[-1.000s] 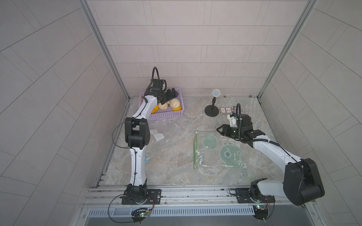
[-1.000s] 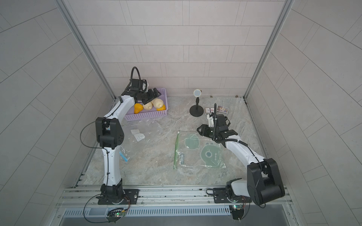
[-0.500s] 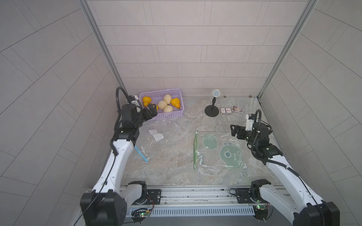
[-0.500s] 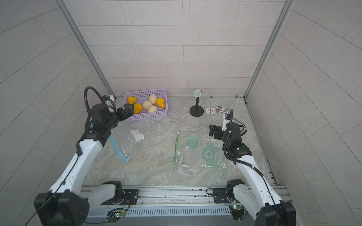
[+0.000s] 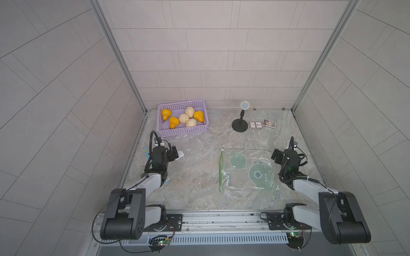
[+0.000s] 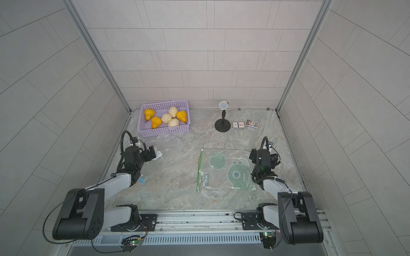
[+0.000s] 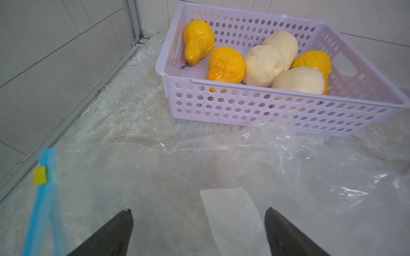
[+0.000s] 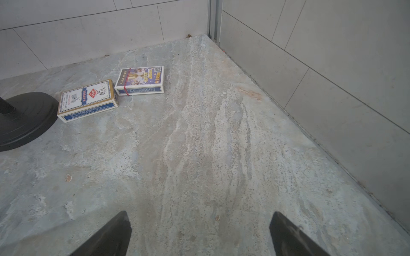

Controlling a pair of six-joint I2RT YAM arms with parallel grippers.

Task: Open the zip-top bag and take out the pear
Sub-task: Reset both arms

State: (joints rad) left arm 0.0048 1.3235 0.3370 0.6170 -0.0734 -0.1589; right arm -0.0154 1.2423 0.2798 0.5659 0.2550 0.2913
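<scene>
Parks the left end effector [image 7: 198, 212] low over a clear blue-zip bag [image 7: 137, 177], spread wide and gripping nothing; bag flat on the surface [image 8: 199, 144], just in front of the purple basket [image 5: 184, 132]. Holds the right end effector [image 8: 199, 213] equally wide and empty above bare stone, just beside the green-zip bag [image 5: 250, 175] on the side opposite its zip. Finds no bulge in either bag: both flat, seemingly empty. Shows six pears [image 5: 184, 118] in the basket instead, three orange, three pale. Reads as a resting pose, arms folded back, probably because the pear is already out.
</scene>
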